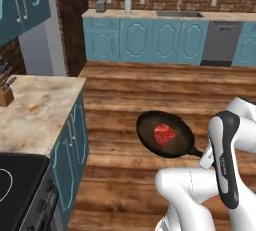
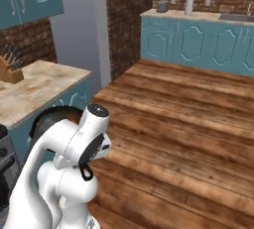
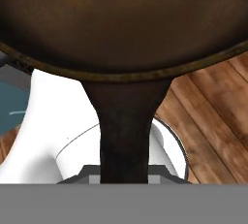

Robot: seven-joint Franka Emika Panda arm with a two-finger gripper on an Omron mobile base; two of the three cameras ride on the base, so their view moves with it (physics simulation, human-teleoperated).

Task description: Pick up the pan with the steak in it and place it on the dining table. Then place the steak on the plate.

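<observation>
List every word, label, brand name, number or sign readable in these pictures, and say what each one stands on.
None can be read.
The arm's dark joint cover bears small pale lettering, too small and blurred to read.
The pan, the steak, the knife block, the stove top and the dishwasher carry no text.
</observation>
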